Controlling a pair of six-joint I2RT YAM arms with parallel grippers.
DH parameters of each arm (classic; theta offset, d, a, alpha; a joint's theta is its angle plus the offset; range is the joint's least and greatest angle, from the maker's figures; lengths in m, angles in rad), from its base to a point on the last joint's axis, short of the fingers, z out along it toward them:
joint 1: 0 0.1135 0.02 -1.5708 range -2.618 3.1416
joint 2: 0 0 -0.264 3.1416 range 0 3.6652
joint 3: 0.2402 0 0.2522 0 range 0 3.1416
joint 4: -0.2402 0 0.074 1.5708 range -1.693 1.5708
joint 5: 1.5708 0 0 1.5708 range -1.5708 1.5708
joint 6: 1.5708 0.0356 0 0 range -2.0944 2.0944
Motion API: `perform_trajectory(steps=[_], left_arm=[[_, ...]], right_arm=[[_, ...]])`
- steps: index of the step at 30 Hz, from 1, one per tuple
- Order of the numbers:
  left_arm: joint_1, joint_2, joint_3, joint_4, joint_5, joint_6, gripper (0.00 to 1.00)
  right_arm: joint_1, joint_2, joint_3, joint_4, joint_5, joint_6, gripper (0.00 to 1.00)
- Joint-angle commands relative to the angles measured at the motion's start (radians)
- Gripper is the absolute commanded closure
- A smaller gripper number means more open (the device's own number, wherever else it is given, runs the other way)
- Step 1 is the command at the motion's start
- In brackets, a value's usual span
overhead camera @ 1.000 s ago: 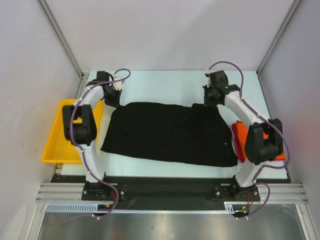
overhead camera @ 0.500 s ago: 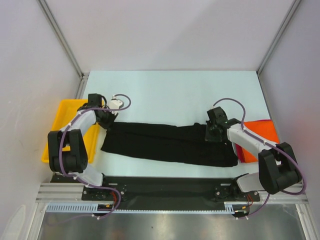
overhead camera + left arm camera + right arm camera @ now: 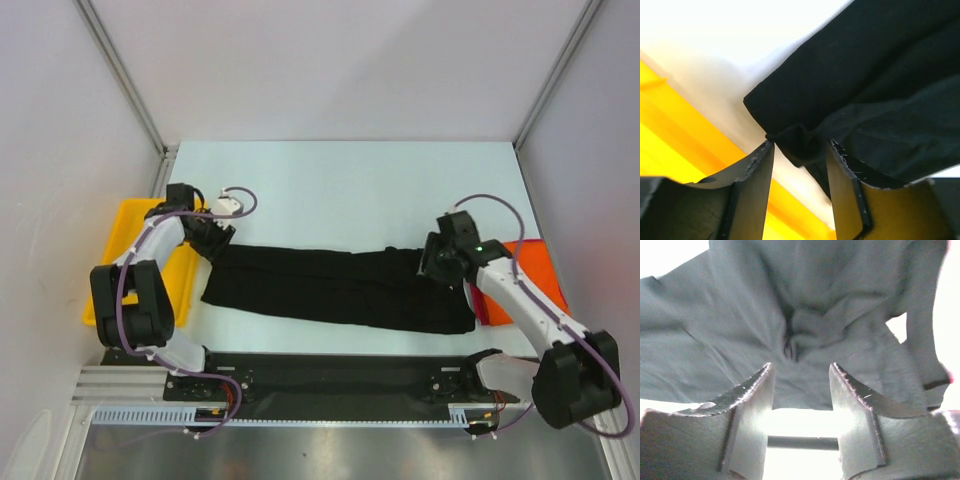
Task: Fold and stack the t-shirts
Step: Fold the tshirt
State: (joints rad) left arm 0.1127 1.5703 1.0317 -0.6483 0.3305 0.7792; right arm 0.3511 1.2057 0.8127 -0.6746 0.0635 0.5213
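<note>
Lying folded in a long band across the top view's middle, the black t-shirt [image 3: 340, 285] meets an orange t-shirt [image 3: 540, 265] at right. Both the left gripper [image 3: 800, 144] and right gripper [image 3: 801, 366] gape at its ends; cloth snagging a finger could undo the fold.

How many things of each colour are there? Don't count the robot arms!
Black: 1, the large black cloth t-shirt
Orange-red: 1, the bright orange-red cloth shirt
Crimson: 1, the red cloth partly under the orange-red one; whether more lie under it cannot be told
Yellow: 1, the yellow plastic tray
Total: 4
</note>
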Motion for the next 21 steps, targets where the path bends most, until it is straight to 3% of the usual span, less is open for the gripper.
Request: perform_trajectory(steps=[1,5,12,15,18,21], left_arm=[[0.010,-0.075,0.108,-0.089,0.154,0.042,0.48],[-0.001,-0.055,0.126,-0.062,0.148,-0.008,0.47],[-0.039,-0.003,0.114,-0.034,0.085,-0.015,0.45],[-0.074,0.022,0.067,-0.008,0.041,0.025,0.38],[-0.079,0.057,0.034,0.013,-0.014,0.055,0.38],[-0.079,0.077,0.024,0.019,-0.056,0.089,0.43]], right_arm=[[-0.110,-0.084,0.062,-0.034,-0.039,0.013,0.48],[-0.182,-0.012,0.066,0.050,-0.105,-0.035,0.59],[-0.193,0.265,0.149,0.133,-0.120,-0.064,0.53],[-0.195,0.331,0.141,0.158,-0.103,-0.066,0.51],[-0.190,0.351,0.126,0.185,-0.136,-0.063,0.55],[-0.190,0.362,0.115,0.185,-0.178,-0.057,0.69]])
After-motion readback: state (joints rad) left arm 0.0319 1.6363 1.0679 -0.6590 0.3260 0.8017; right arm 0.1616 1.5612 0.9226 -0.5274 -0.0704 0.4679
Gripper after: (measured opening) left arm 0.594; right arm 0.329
